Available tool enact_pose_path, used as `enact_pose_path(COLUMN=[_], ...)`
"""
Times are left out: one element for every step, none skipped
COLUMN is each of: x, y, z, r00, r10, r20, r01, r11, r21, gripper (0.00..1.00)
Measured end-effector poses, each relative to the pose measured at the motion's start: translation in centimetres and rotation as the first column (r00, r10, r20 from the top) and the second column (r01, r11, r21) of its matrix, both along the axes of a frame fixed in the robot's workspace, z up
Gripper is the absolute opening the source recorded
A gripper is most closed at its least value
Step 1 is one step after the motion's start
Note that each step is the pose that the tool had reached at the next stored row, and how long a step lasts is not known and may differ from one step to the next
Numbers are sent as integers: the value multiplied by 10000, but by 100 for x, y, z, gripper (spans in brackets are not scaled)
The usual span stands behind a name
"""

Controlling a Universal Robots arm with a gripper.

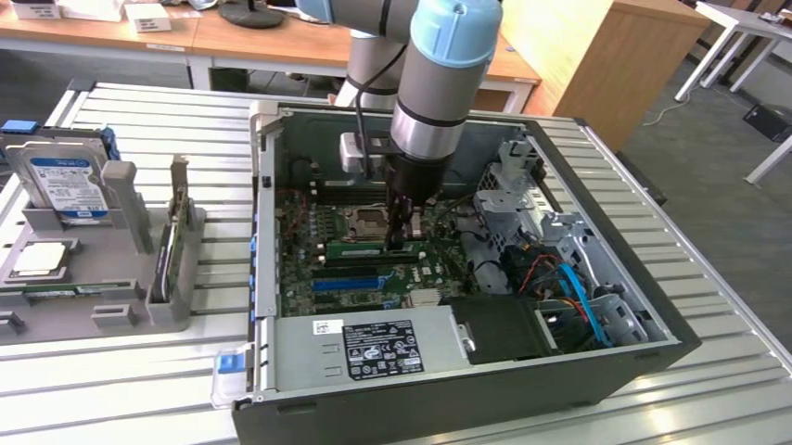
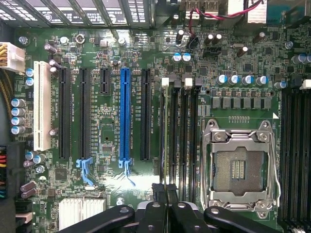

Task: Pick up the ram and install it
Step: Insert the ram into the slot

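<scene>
The ram is a thin green stick with a white label. It stands on edge along a black memory slot on the motherboard inside the open computer case. My gripper reaches straight down into the case and is shut on the ram near its end toward the exterior view's right. In the wrist view the ram shows edge-on as a narrow line over the memory slot nearest the black expansion slots. It runs away from my gripper, whose dark fingers pinch it from both sides.
The empty CPU socket lies beside the memory slots, with a long blue slot connector on their other side. The power supply and drive cages crowd the case. A grey fixture holds a hard drive at the exterior view's left.
</scene>
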State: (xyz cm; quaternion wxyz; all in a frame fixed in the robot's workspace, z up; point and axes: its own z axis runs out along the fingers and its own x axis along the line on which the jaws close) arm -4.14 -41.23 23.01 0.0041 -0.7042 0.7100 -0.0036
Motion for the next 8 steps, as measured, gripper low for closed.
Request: enact_pose_path(x=[0,1,4,8,12,13,14,15], y=[-1,-2,-2,-2,-3,-3,-2,-2], z=[0,0,0,0,0,0,0,0], r00=[10000,10000,10000,10000,10000,10000,10000,10000], r10=[-2,-3,-2,-3,-6,-9,-11,-9], r20=[0,-1,0,-1,0,0,0,0], r01=[2,3,2,3,6,9,11,9], r11=[10000,10000,10000,10000,10000,10000,10000,10000], r21=[0,0,0,0,0,0,-1,0], gripper=[12,12,12,12,12,12,12,12])
